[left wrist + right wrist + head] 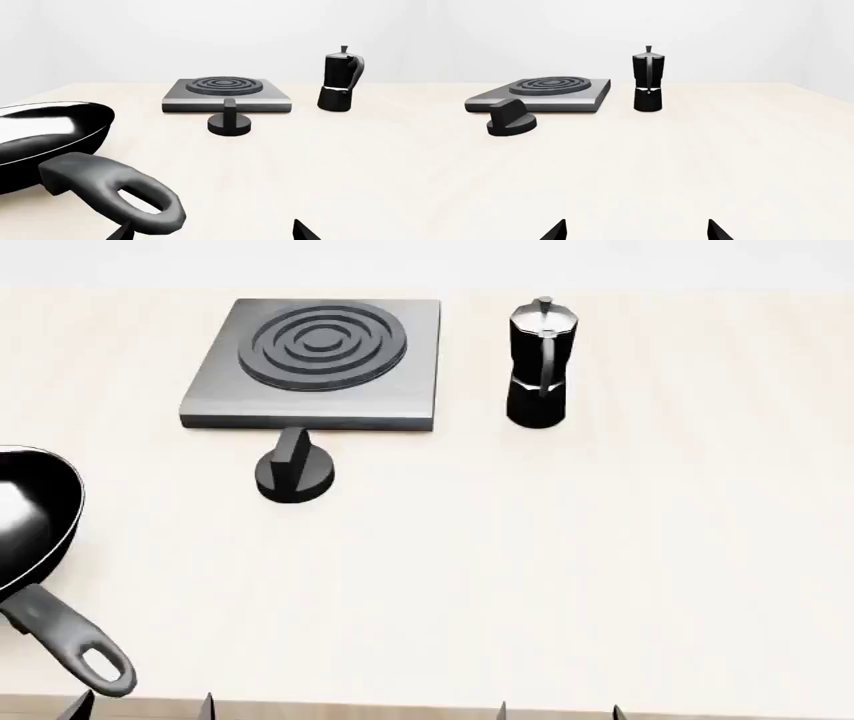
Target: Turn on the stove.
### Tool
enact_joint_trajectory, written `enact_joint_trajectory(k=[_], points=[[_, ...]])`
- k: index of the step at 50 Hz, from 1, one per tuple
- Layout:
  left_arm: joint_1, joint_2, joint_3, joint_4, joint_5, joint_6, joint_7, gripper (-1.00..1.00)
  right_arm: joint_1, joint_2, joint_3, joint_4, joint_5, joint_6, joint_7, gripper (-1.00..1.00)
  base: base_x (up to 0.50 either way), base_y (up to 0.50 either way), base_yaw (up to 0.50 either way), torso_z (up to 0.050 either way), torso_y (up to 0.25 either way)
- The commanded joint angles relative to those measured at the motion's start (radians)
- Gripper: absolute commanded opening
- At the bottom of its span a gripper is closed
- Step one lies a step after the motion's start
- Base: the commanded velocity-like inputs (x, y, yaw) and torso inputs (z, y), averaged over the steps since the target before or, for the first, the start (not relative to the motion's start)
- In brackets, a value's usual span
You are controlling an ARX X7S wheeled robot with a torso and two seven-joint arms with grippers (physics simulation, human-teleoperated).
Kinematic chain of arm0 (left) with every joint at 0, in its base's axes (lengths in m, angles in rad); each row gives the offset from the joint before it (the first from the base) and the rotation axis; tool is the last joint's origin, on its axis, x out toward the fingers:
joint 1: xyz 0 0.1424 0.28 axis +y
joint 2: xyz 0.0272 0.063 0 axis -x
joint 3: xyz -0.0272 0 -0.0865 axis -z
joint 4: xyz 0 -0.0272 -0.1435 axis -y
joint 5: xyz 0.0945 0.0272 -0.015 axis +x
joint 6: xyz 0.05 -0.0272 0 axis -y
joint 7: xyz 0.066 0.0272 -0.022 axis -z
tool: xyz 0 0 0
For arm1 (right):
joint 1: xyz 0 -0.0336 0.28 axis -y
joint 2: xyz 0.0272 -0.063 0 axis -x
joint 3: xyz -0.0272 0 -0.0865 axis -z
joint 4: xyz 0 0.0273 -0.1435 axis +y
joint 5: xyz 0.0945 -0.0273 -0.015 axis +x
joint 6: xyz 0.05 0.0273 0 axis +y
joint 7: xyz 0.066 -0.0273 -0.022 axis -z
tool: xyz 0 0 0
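Sitting untouched, the knob (295,474) fronts the stove (318,364).

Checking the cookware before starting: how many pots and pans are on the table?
2. A frying pan lies at the table's near left edge, partly cut off by the view. A moka pot stands upright just right of the stove.

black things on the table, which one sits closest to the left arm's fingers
The frying pan, at the table's near left edge; its handle ends beside those fingers. The knob and moka pot sit farther back.
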Motion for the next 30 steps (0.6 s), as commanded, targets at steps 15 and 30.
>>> enact_joint_trajectory(k=[15, 30], points=[[0.009, -0.059, 0.077, 0.066, -0.037, -0.046, -0.057, 1.0, -0.006, 0.053, -0.058, -0.02, 0.049, 0.029, 0.069, 1.0, 0.0, 0.0, 0.0, 0.0, 0.0], [0.024, -0.071, 0.078, 0.077, -0.121, -0.03, -0.068, 1.0, -0.037, 0.065, -0.091, -0.091, 0.067, 0.048, 0.11, 1.0, 0.0, 0.0, 0.0, 0.0, 0.0]])
